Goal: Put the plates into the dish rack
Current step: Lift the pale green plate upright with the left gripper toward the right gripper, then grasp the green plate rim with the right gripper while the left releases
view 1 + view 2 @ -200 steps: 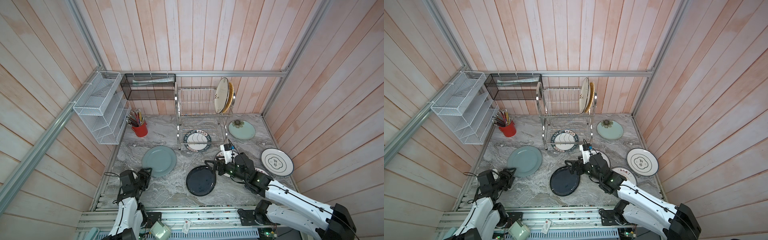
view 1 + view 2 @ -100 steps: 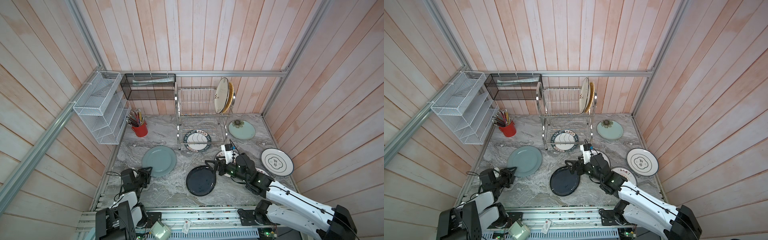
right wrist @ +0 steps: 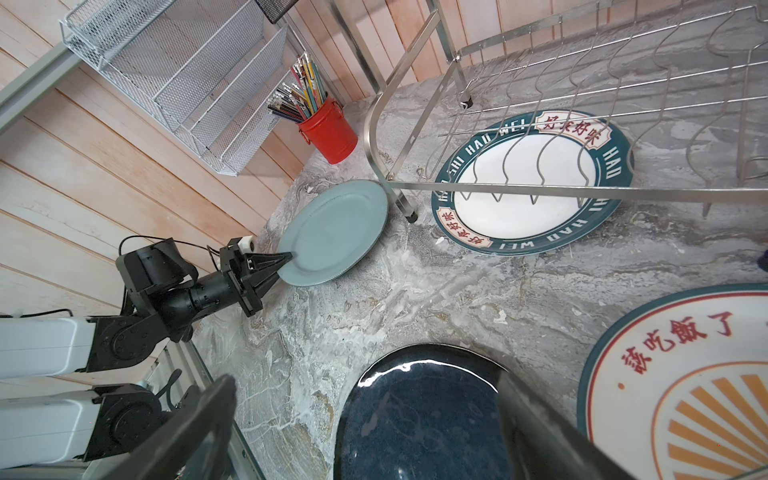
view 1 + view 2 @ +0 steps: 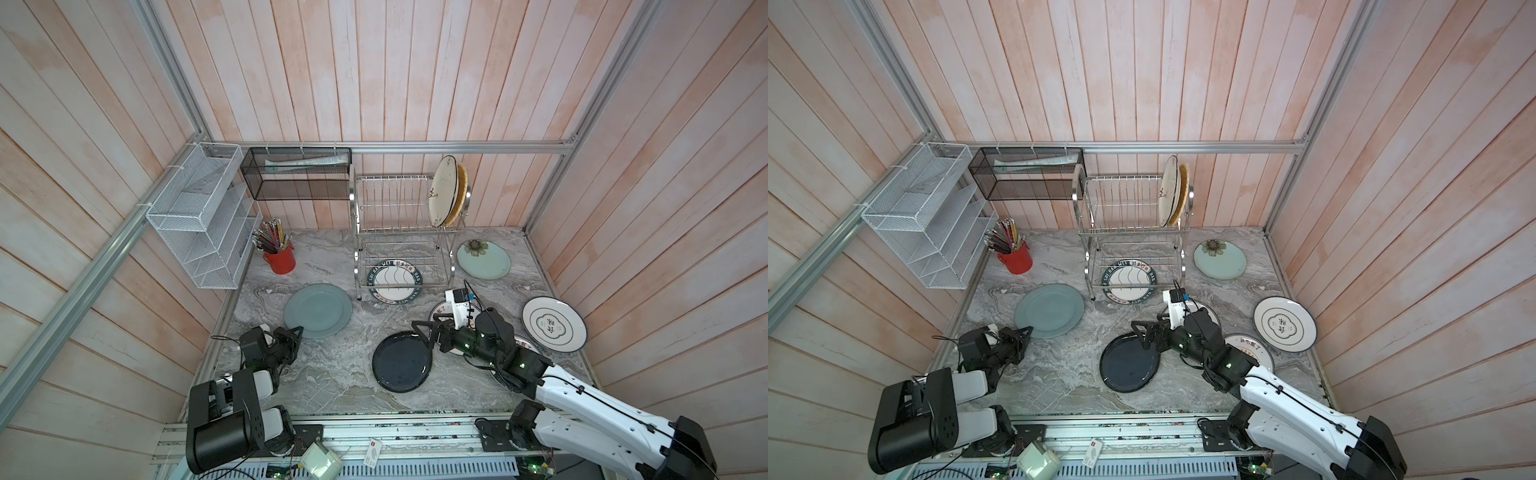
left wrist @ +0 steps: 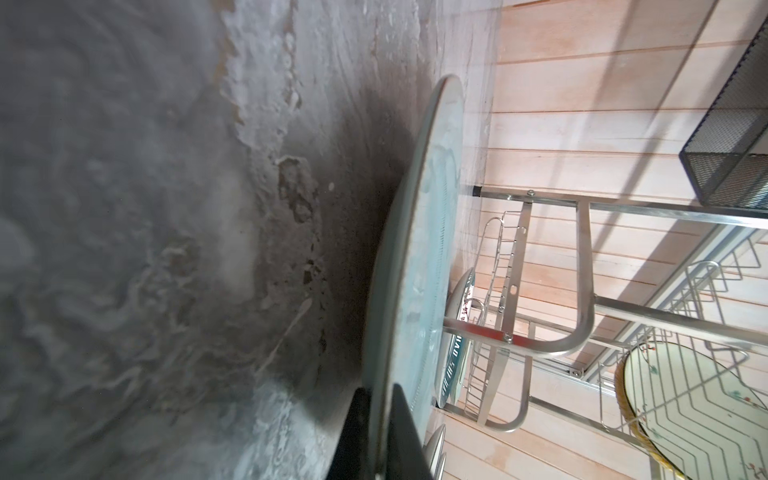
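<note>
The grey-teal plate (image 4: 318, 309) (image 4: 1049, 309) lies on the marble table. My left gripper (image 4: 299, 331) (image 5: 380, 419) is shut on its near rim, one finger above and one below. The glossy black plate (image 4: 401, 365) (image 3: 424, 415) lies mid-table. My right gripper (image 4: 424, 332) (image 3: 370, 415) hangs open over its far-right edge with nothing between the fingers. The dish rack (image 4: 390, 178) (image 4: 1121, 178) stands at the back. A cream floral plate (image 4: 442, 195) and a yellow woven plate (image 4: 460, 195) stand upright in its upper tier.
A green-lettered plate (image 4: 394, 279) lies under the rack. A mint flower plate (image 4: 483, 259), a blue-ring plate (image 4: 554, 324) and an orange-sunburst plate (image 3: 685, 395) lie at the right. Red pencil cup (image 4: 280, 259), white mesh organiser (image 4: 199, 216) and black mesh basket (image 4: 297, 174) stand back left.
My left gripper has closed onto the near rim of the grey-teal plate. The right gripper has stayed open over the black plate, almost still.
</note>
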Controlling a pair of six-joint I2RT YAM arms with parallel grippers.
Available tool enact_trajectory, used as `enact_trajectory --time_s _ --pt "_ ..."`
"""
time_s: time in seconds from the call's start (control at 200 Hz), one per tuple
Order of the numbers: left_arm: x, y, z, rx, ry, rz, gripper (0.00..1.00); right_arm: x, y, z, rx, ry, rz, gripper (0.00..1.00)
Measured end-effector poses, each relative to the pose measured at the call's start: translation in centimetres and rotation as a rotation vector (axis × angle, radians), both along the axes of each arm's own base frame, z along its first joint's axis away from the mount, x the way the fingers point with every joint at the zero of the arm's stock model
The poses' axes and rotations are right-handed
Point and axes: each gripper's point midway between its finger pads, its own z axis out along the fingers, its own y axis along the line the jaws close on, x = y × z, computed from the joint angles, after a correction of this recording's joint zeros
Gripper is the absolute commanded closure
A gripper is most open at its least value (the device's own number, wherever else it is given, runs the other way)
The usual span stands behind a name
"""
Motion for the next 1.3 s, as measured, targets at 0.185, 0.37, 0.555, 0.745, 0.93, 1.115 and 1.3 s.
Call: enact_trajectory --time_s 0.185,0.37,0.555,0.745,0.93,1.115,1.3 --pt "-1.7 -0.2 1.6 0.038 0.0 0.007 1.0 -0.1 -0.6 -0.1 -0.019 0.004 -0.016 0.02" --pt "-3.1 -0.7 5.4 0.093 -0.098 -0.005 1.0 0.1 -0.7 0.8 -0.029 -0.011 -0.023 0.02" --pt "-3.7 -2.6 8.7 0.051 -0.194 -0.097 1.0 0.9 0.0 3.2 -0.001 -0.033 -0.017 0.02" --pt "-4.8 -5.4 12.3 -0.007 -0.335 -0.25 1.0 1.7 1.3 3.4 0.026 0.007 0.04 0.02" --pt "-6.3 -9.5 14.7 -0.047 -0.431 -0.439 1.0 1.6 3.9 2.5 0.056 0.077 0.141 0.04" --pt "-8.1 -13.4 15.5 -0.077 -0.471 -0.61 1.0 1.4 5.9 2.2 0.094 0.12 0.217 0.23" --pt "-8.2 -14.8 15.2 -0.087 -0.461 -0.652 1.0 1.0 6.5 2.9 0.141 0.14 0.236 0.49"
